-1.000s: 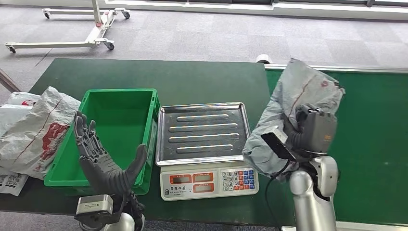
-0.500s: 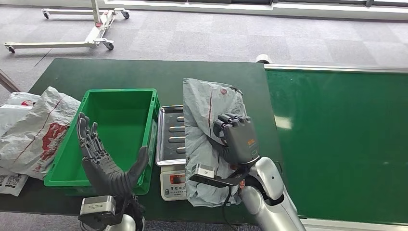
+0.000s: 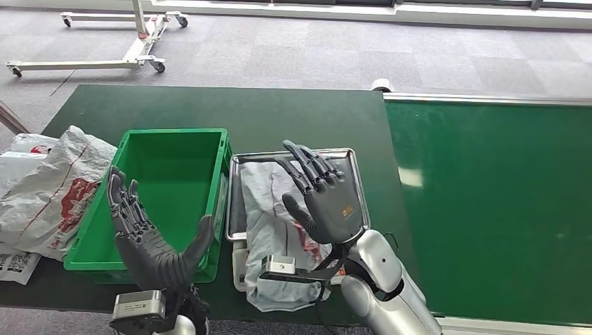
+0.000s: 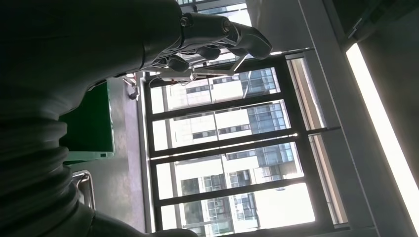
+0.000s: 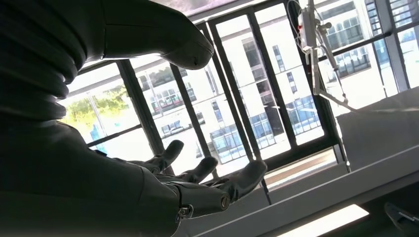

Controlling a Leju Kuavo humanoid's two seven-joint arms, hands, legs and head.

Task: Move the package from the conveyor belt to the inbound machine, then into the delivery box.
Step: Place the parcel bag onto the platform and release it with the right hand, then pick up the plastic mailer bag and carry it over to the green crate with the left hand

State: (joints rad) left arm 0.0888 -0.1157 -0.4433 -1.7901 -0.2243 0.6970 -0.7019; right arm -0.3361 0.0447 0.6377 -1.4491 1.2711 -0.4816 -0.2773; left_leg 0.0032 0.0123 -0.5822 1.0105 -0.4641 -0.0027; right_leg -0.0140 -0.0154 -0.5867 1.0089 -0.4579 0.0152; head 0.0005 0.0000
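- Grey crumpled plastic mailer package (image 3: 274,223) lies on the steel tray of the weighing scale (image 3: 347,162), its near end overhanging the front.
- Right hand (image 3: 322,195) hovers above it, fingers spread, holding nothing.
- Left hand (image 3: 150,237), open and empty, waits beside the green plastic crate (image 3: 174,136).
- Next grasp: take the package mid-body; the overhang, partly hidden, may slip.

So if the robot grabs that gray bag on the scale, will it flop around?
Probably yes. The gray bag looks like thin crinkled plastic, and it droops over the front edge of the scale, so it likely bends when lifted. Its wrinkly film may also be slippery. It seems light, though what's inside is hidden.
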